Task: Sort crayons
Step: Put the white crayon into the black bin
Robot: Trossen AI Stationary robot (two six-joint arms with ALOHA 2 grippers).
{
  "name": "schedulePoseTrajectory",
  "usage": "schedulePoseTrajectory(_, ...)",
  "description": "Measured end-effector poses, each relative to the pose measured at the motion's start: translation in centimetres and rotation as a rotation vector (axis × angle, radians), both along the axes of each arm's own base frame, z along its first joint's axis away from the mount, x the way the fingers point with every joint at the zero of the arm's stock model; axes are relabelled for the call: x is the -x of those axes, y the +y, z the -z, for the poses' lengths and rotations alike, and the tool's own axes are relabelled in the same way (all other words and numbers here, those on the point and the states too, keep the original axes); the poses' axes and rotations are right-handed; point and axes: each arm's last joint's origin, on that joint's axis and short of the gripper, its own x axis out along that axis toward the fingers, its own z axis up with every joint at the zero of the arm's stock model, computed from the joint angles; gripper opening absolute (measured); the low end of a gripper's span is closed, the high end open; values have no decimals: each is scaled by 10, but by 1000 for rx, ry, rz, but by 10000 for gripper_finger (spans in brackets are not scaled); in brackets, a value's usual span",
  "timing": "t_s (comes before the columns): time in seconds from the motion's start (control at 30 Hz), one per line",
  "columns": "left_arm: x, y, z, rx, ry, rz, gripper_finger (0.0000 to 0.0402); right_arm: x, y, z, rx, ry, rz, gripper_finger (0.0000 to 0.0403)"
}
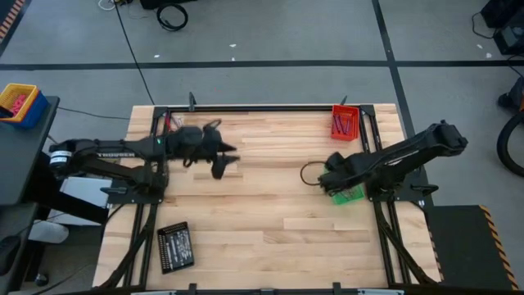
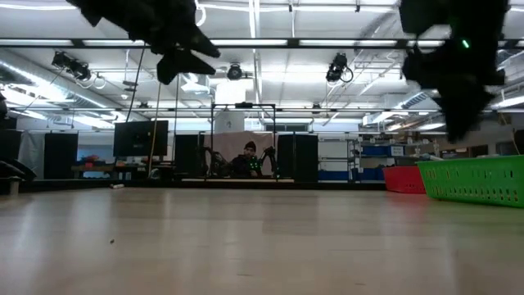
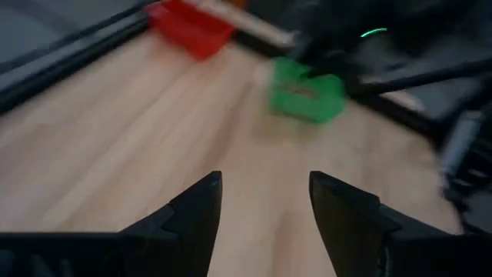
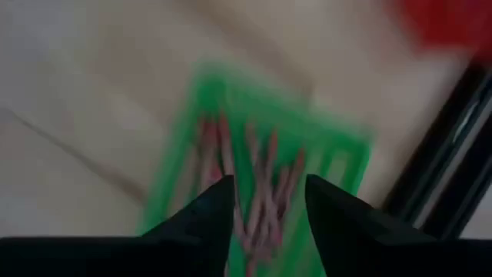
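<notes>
My right gripper (image 1: 329,175) hangs open over the green tray (image 1: 350,195) at the table's right edge. In the right wrist view its fingers (image 4: 269,185) stand above several reddish crayons (image 4: 214,146) lying in that tray (image 4: 181,154). It touches nothing. My left gripper (image 1: 226,161) is open and empty, raised above the table's far left part; its wrist view (image 3: 265,181) shows only bare wood between the fingers. More crayons (image 1: 345,125) lie in the red tray (image 1: 336,111) at the far right corner.
An empty black tray (image 1: 175,247) lies near the table's front left. A black frame (image 1: 262,106) borders the table. The green tray (image 2: 475,180) and the red tray (image 2: 404,179) also show in the low view. Bare wood (image 1: 270,205) spans the middle.
</notes>
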Motion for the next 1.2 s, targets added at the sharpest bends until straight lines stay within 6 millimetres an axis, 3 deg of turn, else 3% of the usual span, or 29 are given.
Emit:
schedulePoseTrajectory(0.13, 5, 33, -41, 77, 102, -172, 210, -15, -4, -52, 224, -235, -84, 182)
schedulePoseTrajectory(0.23, 10, 62, -57, 127, 284, -293, 209, -29, -5, -82, 412, -414, -156, 186)
schedulePoseTrajectory(0.33, 14, 94, -61, 139, 507, -332, 206, -43, -5, -100, 564, -526, -248, 187)
schedulePoseTrajectory(0.53, 13, 151, -34, 78, 973, -220, 196, -68, -1, -111, 719, -633, -383, 186)
schedulePoseTrajectory(0.7, 7, 185, -3, -124, 1347, -6, 186, -75, -2, -105, 759, -593, -433, 187)
schedulePoseTrajectory(0.93, -2, 208, 45, -331, 1769, 305, 181, -69, -10, -86, 787, -462, -421, 186)
schedulePoseTrajectory(1.2, 2, 220, 79, -255, 1924, 524, 181, -68, -22, -81, 791, -425, -379, 185)
